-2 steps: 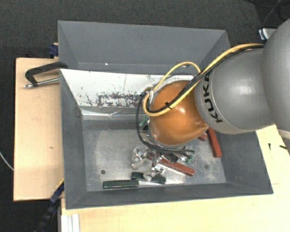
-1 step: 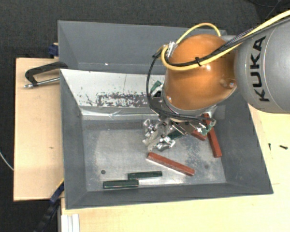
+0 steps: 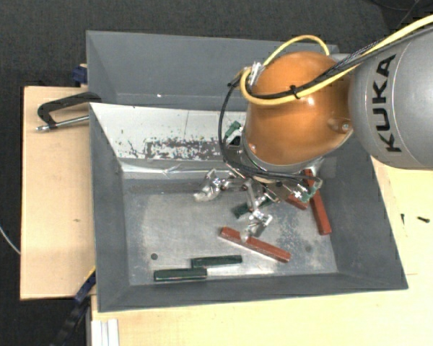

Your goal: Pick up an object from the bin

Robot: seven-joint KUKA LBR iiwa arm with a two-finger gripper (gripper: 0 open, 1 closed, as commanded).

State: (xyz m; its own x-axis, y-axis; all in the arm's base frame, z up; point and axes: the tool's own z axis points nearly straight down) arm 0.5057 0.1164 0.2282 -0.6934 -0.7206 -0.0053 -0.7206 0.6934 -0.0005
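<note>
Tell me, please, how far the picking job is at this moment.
Done: nothing yet; the red-brown bar and the dark green sticks lie on the bin floor. In hand: the gripper is low in the bin, among the red-brown and dark green pieces near the middle; a grasp cannot be judged. Left: to grip one thing and lift it out.

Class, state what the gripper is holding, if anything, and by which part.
Cannot be told: the gripper hangs low near a red-brown bar, the orange cover blocking its grip.

One camera looks steeply down into the bin (image 3: pixel 166 225), arm (image 3: pixel 400 99) at right.
</note>
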